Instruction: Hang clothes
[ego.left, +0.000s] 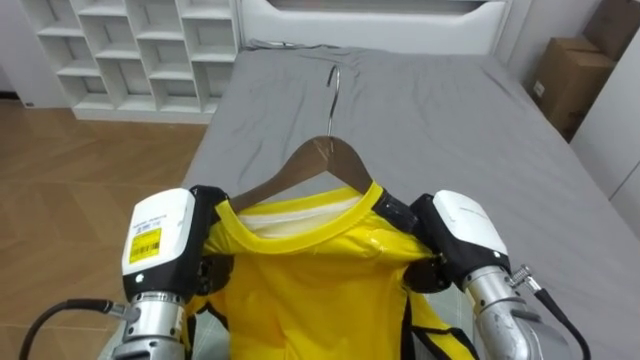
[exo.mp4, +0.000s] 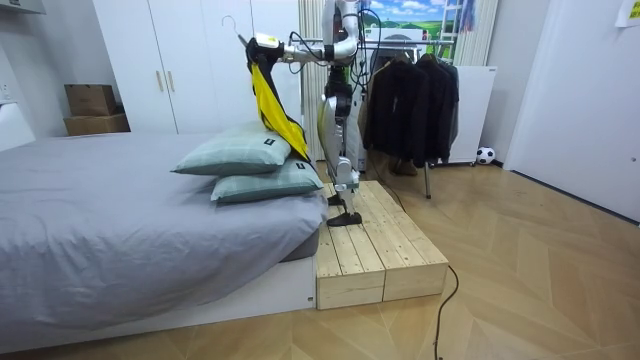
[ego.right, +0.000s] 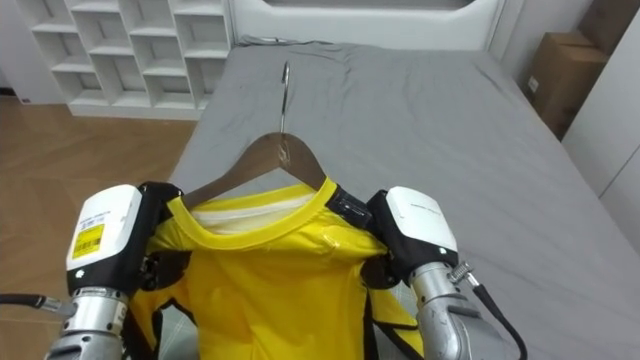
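1. The yellow shirt (ego.left: 310, 285) hangs on a wooden hanger (ego.left: 322, 160), held up in front of the robot between its two hands.
2. The left hand (ego.left: 165, 240) is at the shirt's left shoulder, its dark fingers (ego.left: 207, 200) clamped over the cloth at the hanger's end.
3. The right hand (ego.left: 462, 232) grips the right shoulder the same way, fingers closed on the yellow cloth.
4. The hanger's metal hook (ego.left: 333, 88) points away from the robot, above the grey bed (ego.left: 450, 120).
5. In the room view the robot stands upright on a wooden platform (exo.mp4: 385, 250) beside the bed, with the shirt hanging down to two stacked pillows (exo.mp4: 240, 160).
6. A clothes rack (exo.mp4: 415, 100) with dark garments stands behind the robot.
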